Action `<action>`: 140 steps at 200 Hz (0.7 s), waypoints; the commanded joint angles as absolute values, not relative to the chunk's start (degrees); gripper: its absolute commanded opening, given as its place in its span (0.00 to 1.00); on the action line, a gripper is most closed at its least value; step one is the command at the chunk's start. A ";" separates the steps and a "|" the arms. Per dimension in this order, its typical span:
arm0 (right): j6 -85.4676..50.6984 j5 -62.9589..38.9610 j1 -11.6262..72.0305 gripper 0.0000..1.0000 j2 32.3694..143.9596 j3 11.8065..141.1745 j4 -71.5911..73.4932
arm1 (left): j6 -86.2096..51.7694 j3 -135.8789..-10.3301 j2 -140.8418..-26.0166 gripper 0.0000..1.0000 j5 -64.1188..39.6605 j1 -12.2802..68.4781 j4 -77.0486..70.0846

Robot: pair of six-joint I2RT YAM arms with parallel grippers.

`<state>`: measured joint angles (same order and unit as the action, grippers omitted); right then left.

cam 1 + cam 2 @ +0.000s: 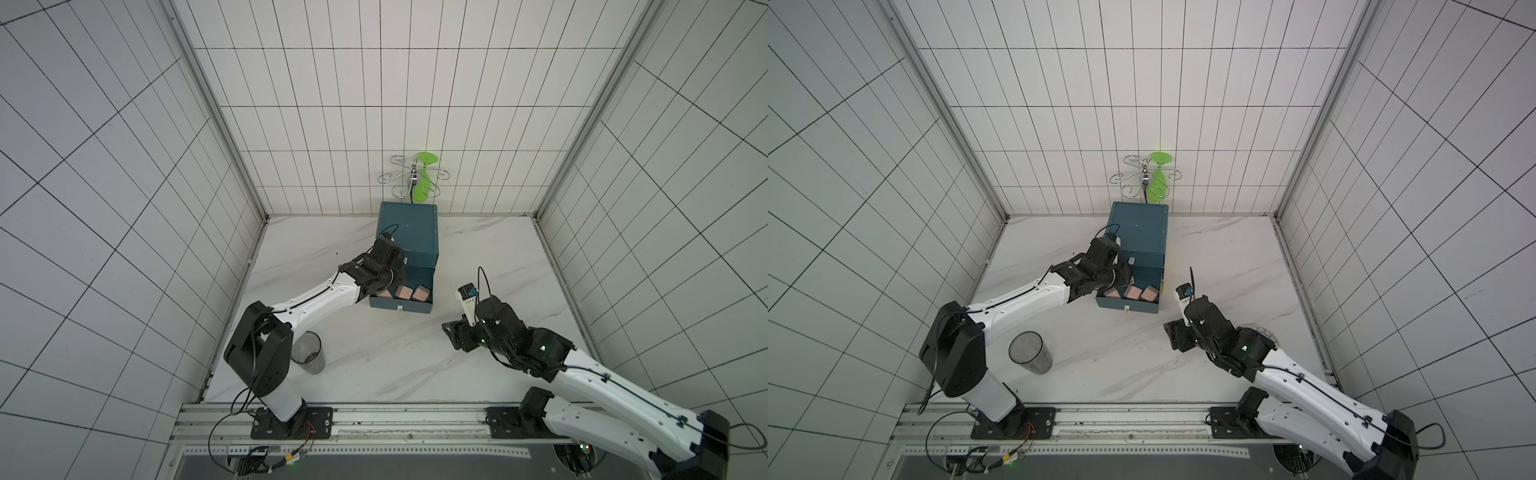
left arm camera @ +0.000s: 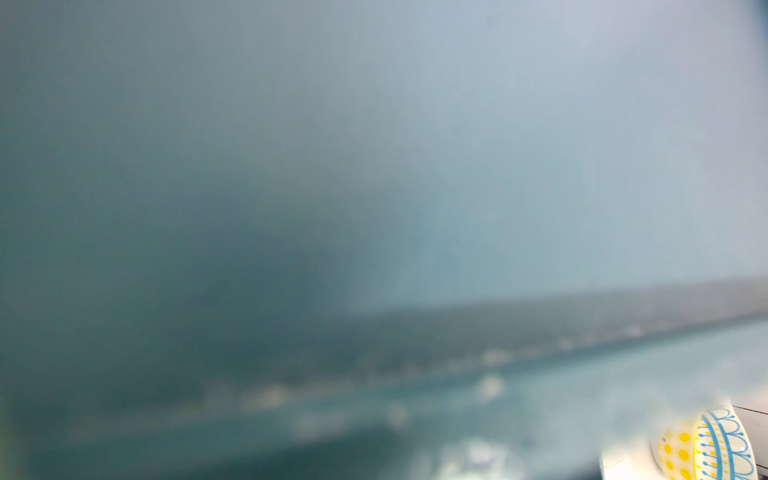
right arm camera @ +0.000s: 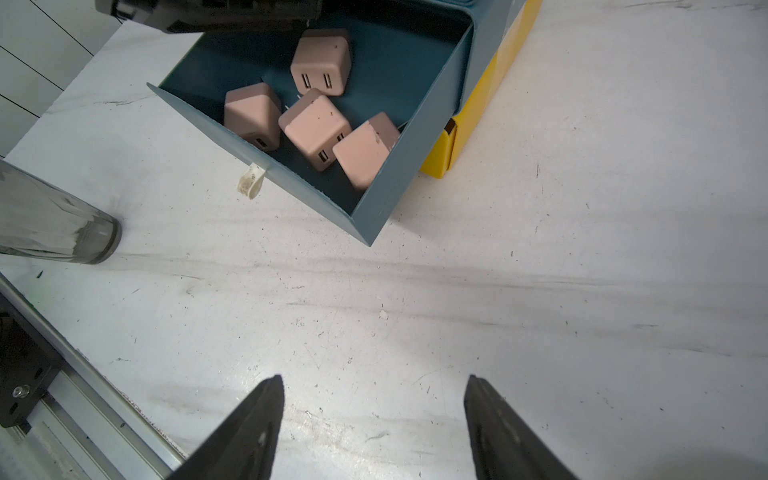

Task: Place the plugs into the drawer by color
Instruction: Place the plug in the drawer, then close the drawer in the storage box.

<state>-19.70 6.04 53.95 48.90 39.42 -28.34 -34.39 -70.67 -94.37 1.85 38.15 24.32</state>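
Four pink plugs (image 3: 316, 124) share the open drawer (image 3: 419, 141), grouped by color; the right tool (image 3: 372, 378) stands apart and empty, while I cannot tell the state of the left tool (image 1: 386, 282).

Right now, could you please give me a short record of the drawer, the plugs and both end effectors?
open drawer: pulled out of the blue cabinet
peach-pink plugs: four, all inside the open drawer
left end effector: over the drawer's back, by the cabinet front; jaws hidden
right end effector: open, empty, above the table
glass tumbler: upright on the table
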 commanded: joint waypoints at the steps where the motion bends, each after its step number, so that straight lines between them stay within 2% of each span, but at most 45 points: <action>1: -19.07 6.24 53.48 0.73 49.30 39.24 -27.64 | -36.12 -68.50 -96.01 0.40 0.58 37.92 29.38; 50: -19.28 5.88 53.53 0.73 50.70 39.89 -27.52 | -34.86 -69.89 -90.22 0.42 -1.98 37.89 29.35; 84: -23.57 -2.96 54.74 0.69 50.77 42.87 -26.25 | -30.24 -75.03 -83.77 0.39 -3.02 37.75 29.26; 94: -24.91 -2.03 56.84 0.68 50.38 43.35 -25.27 | -28.22 -75.74 -82.29 0.44 -2.19 37.03 28.23; 124: -24.39 0.49 61.25 0.70 55.05 46.04 -23.18 | -27.59 -78.07 -80.43 0.50 -4.57 30.30 29.01; 135: -23.25 1.18 61.31 0.69 58.56 47.60 -22.83 | -27.47 -78.30 -80.93 0.61 -3.76 27.69 28.24; 140: -22.70 1.04 61.31 0.69 60.21 48.27 -22.29 | -27.23 -78.72 -81.73 0.63 -3.64 26.26 27.95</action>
